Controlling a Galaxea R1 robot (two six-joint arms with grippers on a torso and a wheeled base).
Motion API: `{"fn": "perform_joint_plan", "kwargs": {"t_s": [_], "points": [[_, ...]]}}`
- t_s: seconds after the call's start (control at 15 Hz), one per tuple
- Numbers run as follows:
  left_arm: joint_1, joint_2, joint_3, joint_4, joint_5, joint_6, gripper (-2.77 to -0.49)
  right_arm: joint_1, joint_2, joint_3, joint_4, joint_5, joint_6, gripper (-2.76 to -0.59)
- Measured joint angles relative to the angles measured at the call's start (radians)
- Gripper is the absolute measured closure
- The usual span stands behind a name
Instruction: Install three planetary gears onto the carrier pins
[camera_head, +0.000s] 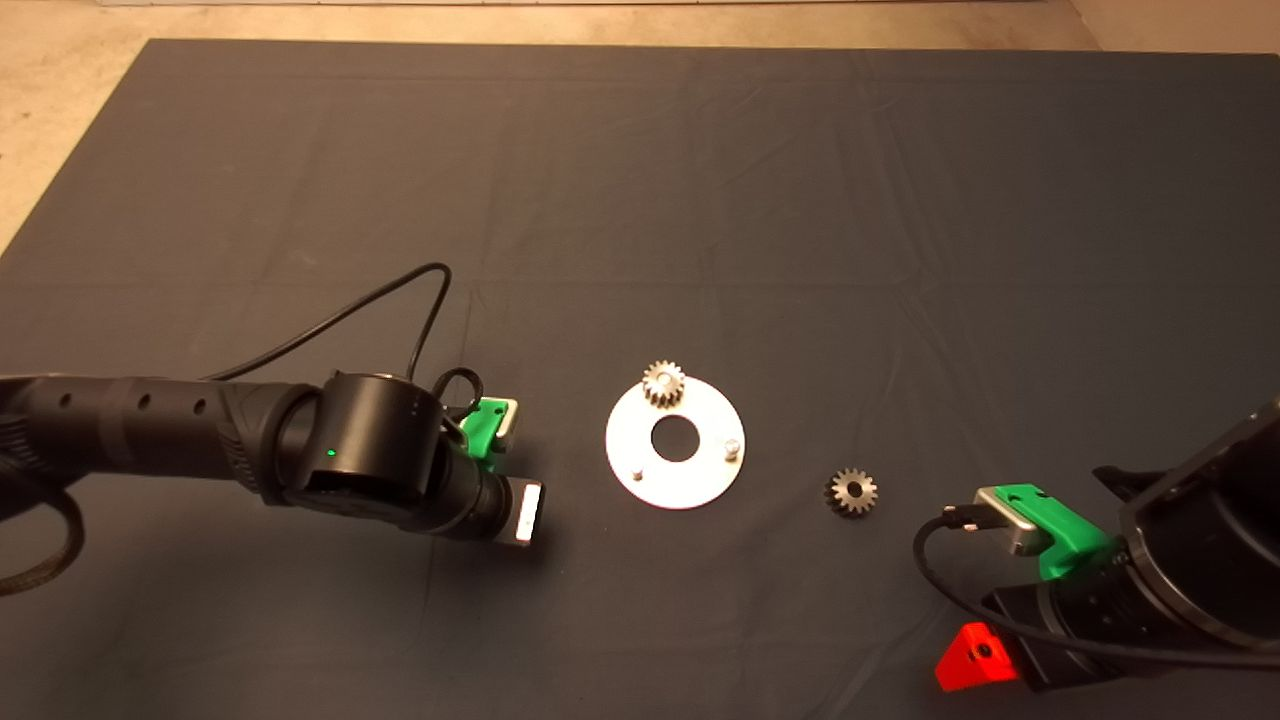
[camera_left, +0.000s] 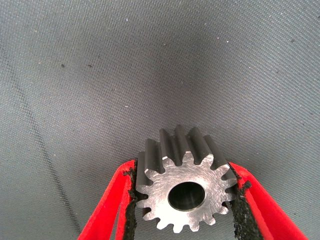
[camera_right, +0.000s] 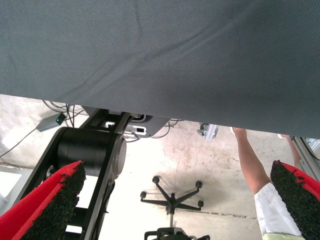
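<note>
Left gripper (camera_left: 182, 200): closed on 1 gear (camera_left: 186, 190), left of plate (camera_head: 700, 480), above mat (camera_head: 640, 200). Plate at centre: 1 gear (camera_head: 663, 384) seated at far rim, 2 pins (camera_head: 733, 447) bare. Third gear (camera_head: 851, 492) flat on mat, right of plate. Right gripper (camera_right: 175, 200): parked lower right, fingers wide apart, empty.

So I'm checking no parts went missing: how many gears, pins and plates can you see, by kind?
Planetary gears: 3, one on the plate's far pin, one loose on the mat, one held in the left tool.
Carrier pins visible: 2 bare; the third is hidden under the mounted gear.
Plate: 1.
Total: 6.
</note>
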Motion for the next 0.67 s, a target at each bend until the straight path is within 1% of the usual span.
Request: {"fn": "perform_joint_plan", "kwargs": {"t_s": [0.13,0.2,0.47,0.6,0.67], "points": [[0.000,0.001,0.000,0.000,0.000,0.000,-1.01,0.000,0.000,0.000,0.000,0.000,0.000,-2.75],[0.000,0.003,0.000,0.000,0.000,0.000,-0.96,0.000,0.000,0.000,0.000,0.000,0.000,-2.75],[0.000,0.009,0.003,0.000,0.005,0.000,-0.96,0.000,0.000,0.000,0.000,0.000,0.000,-2.75],[-0.001,0.035,0.024,-0.001,0.006,-0.001,-0.95,0.000,0.000,0.000,0.000,0.000,0.000,-2.75],[-0.001,0.059,0.037,-0.002,0.005,-0.002,-0.95,0.000,0.000,0.000,0.000,0.000,0.000,-2.75]]}}
